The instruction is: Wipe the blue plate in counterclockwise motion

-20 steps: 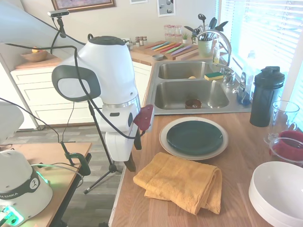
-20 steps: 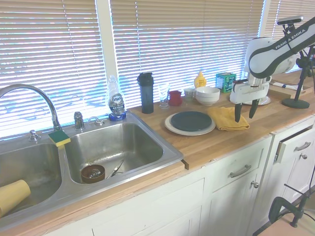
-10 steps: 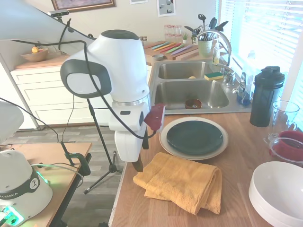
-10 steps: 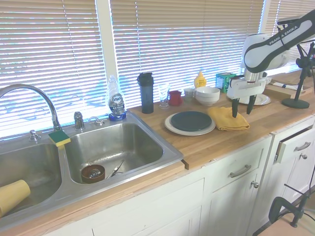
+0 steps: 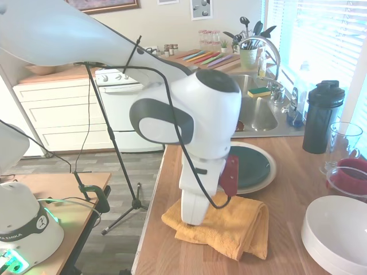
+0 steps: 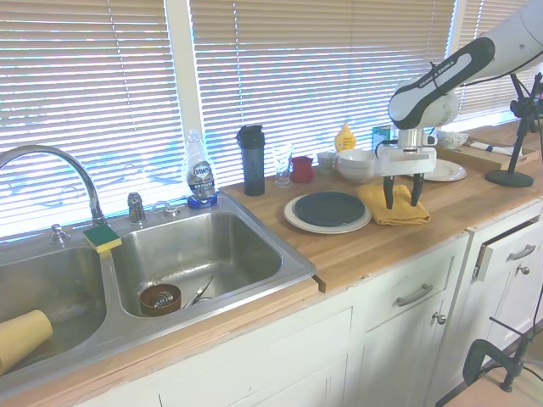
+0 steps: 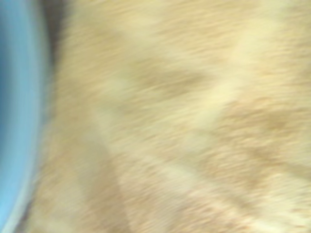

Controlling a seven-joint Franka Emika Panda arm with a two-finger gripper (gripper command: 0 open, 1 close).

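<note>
I see the counter (image 6: 373, 246) under my gripper (image 6: 400, 202), whose fingers (image 6: 389, 197) stand apart, pointing down over the yellow towel (image 6: 395, 210). The blue plate (image 6: 329, 209) sits on a cream plate (image 6: 299, 222) just beside the fingers, toward the sink (image 6: 182, 254). The wrist view is a blur of towel (image 7: 184, 126).

Towel (image 5: 229, 226) beside blue plate (image 5: 252, 166)
</note>
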